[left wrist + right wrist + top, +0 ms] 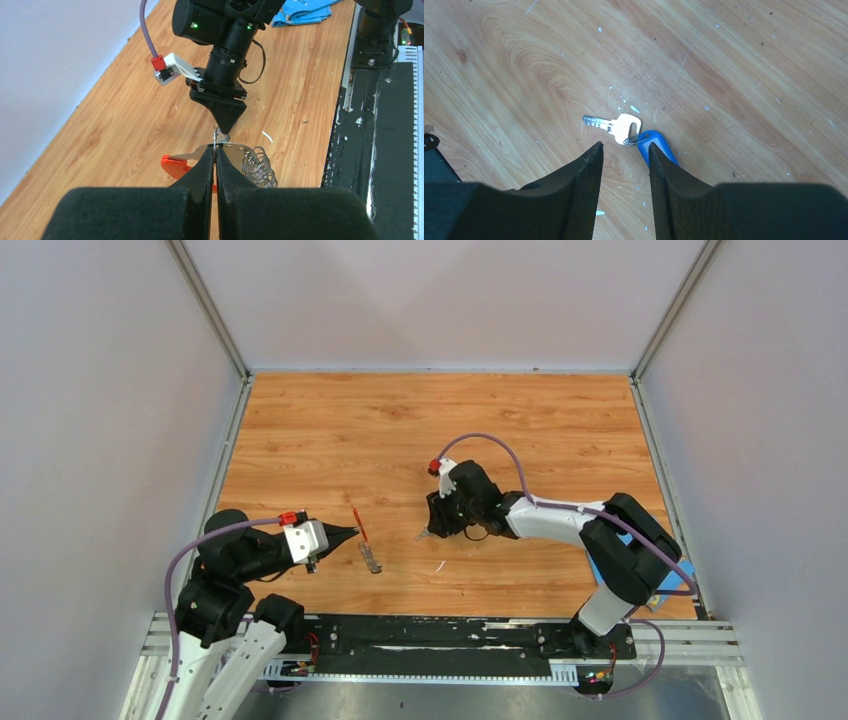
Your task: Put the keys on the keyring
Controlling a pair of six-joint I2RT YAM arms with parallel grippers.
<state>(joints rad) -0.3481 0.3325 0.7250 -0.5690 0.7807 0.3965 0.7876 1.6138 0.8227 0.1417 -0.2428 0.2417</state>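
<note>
The keyring has a red curved handle, a thin silvery plate and a coil of grey wire rings. It hangs beside my left gripper in the top view. My left gripper is shut on the plate's edge and holds it above the table. A silvery key lies flat, joined by a small ring to a blue oval tag. My right gripper is open and points down just short of the key, with the tag against its right finger. It also shows in the top view. The black-headed key is out of view.
A blue cloth lies at the right side near the right arm's base. A small white scrap lies on the wood near the front. A black rail runs along the near edge. Grey walls close in the left, back and right.
</note>
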